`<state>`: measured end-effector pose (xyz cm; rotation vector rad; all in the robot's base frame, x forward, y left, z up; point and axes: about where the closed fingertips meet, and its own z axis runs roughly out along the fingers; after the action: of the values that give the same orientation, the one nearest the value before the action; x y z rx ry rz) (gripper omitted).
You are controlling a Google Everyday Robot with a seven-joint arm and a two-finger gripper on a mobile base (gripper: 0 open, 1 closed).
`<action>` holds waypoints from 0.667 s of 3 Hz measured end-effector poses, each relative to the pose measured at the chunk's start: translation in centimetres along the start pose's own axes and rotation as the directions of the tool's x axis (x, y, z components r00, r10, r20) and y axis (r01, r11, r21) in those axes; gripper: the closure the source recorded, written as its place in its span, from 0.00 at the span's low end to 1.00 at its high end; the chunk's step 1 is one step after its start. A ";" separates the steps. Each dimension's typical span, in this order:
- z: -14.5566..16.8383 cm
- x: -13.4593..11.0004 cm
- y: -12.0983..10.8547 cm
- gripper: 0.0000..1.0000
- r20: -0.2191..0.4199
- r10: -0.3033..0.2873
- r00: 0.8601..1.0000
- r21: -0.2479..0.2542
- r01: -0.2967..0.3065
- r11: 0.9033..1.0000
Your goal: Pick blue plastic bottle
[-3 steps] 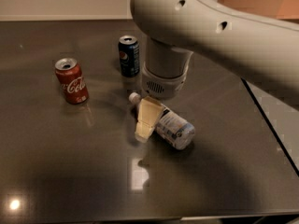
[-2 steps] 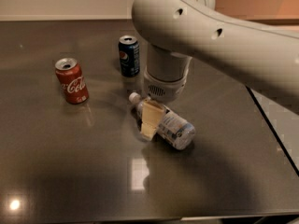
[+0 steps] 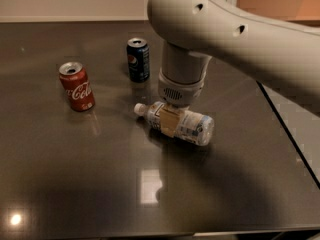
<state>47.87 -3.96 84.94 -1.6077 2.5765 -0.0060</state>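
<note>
The claw [image 3: 171,118] is reaching straight down onto the bottle [image 3: 196,127], which is lying on its side on the table [image 3: 100,184], cap pointing left. Whether the claw is clamping it, I cannot tell. A red can [image 3: 77,86] and a blue can [image 3: 138,60] are standing upright beyond.

One arm [image 3: 250,39]: thick, off-white, enters from the right edge and runs up-left across the top of view. It swells into a rounded elbow near top centre, with two small dark holes in the shell. The wrist [image 3: 183,71] is a grey cylinder dropping straight down from that elbow, vertical, ending in a paler collar with a small grille. The end effector [image 3: 169,121] is tan and points down directly under the collar, centre of view, low at the desk [image 3: 75,184]. The wrist hides most of it.
</note>
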 end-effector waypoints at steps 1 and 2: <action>-2.3 0.5 -0.1 0.87 0.020 -0.032 0.999 -0.004 0.032 0.999; -5.2 1.5 -0.4 1.00 0.037 -0.085 0.996 0.005 0.085 0.996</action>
<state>47.09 -5.71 90.04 -1.6980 2.4777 0.0124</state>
